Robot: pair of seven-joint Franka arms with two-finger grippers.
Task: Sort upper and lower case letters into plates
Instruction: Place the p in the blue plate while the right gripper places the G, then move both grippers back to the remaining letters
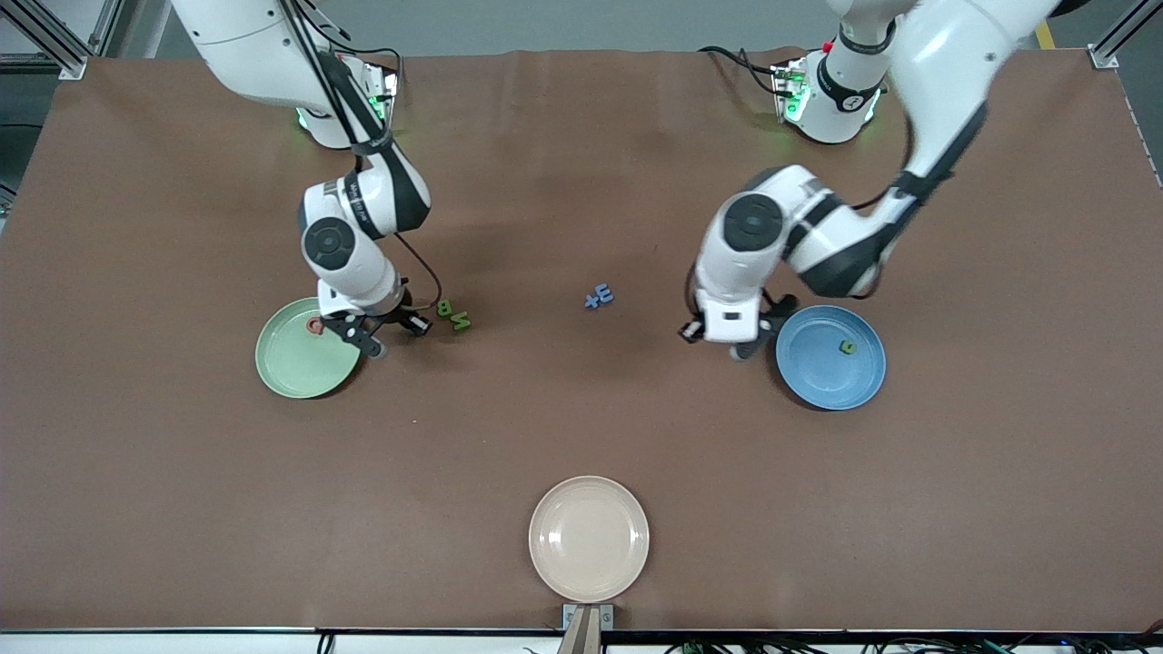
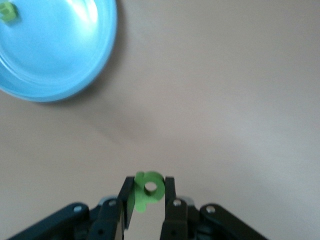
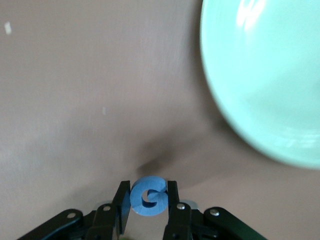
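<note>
A green letter point(image 2: 146, 191) is clamped in the left gripper point(image 2: 148, 196), over bare table beside the blue plate point(image 2: 55, 50). A blue letter point(image 3: 148, 196) is clamped in the right gripper point(image 3: 148, 199), with the green plate point(image 3: 265, 80) at its 2 o'clock in the right wrist view.

Right gripper point(image 3: 146, 200) pinching blue G point(image 3: 148, 196) (upright); pale green plate point(image 3: 260, 80) near, over table point(image 3: 90, 100).

The surface point(image 1: 581, 427) is evenly and brightly lit from overhead; soft shadows are cast beneath both arms. Glare is seen on the blue plate point(image 2: 75, 15) and the green plate point(image 3: 250, 15). Both wrist pictures are blurred.
</note>
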